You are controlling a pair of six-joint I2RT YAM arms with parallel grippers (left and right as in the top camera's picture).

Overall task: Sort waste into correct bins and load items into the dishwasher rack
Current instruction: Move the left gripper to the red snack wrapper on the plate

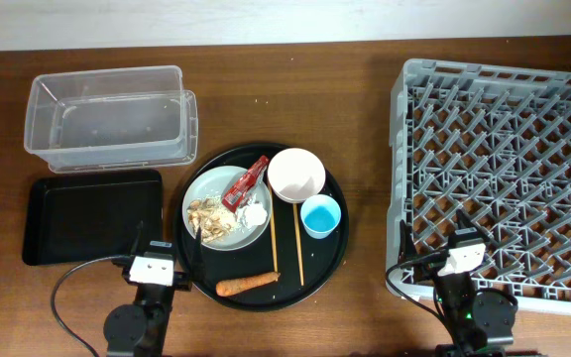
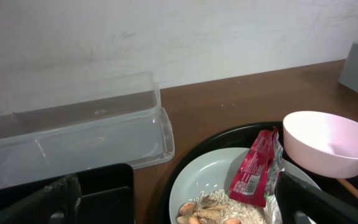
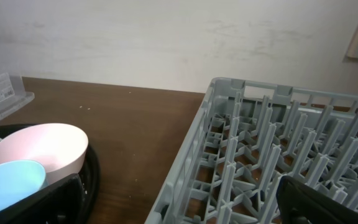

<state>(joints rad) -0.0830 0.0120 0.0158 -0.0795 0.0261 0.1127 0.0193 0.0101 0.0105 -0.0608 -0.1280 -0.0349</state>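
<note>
Overhead: nothing is held. Left gripper [image 1: 162, 248] sits lower left, between the flat black tray [image 1: 87, 213] and the round serving tray [image 1: 330, 263]. Right gripper [image 1: 444, 243] is lower right, at the rack [image 1: 509, 178]'s left wall. The plate [image 1: 198, 188], centre frame, carries the wrapper [image 1: 246, 183], tissue [image 1: 255, 214] and scraps [image 1: 209, 213]. The carrot [image 1: 248, 285] lies below it.

Left wrist: fingers [image 2: 316, 199] are spread to both lower corners, so it's open. The wrapper is centre right, just beside the bowl [image 2: 328, 143]. We'd start there: pinch its upper end, lift straight up without nudging the bowl, and carry it to the clear tub [image 2: 73, 134] on the left.

Right wrist: also open and empty. We'd hold it back.
</note>
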